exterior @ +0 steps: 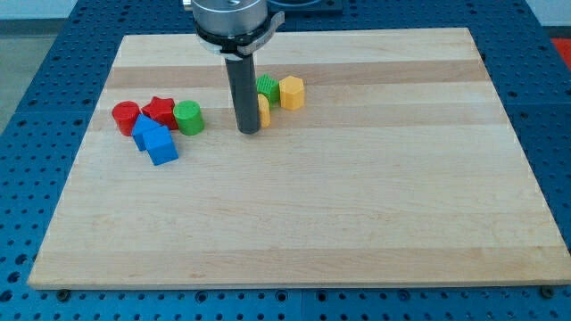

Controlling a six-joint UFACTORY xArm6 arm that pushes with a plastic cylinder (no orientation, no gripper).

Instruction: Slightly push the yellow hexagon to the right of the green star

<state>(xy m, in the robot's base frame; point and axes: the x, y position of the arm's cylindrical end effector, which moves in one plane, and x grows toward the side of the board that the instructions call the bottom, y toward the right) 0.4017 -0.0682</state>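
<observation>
The yellow hexagon (292,92) sits on the wooden board (303,223) near the view's top middle, touching the right side of the green star (268,87). A second yellow block (264,109) lies just below the star, mostly hidden behind my rod. My tip (248,131) rests on the board just left of and below that hidden yellow block, to the lower left of the green star and the hexagon.
A cluster lies at the view's left: a red cylinder (126,117), a red star (161,111), a green cylinder (188,117) and two blue blocks (145,131) (161,146). The board ends on a blue perforated table (27,107).
</observation>
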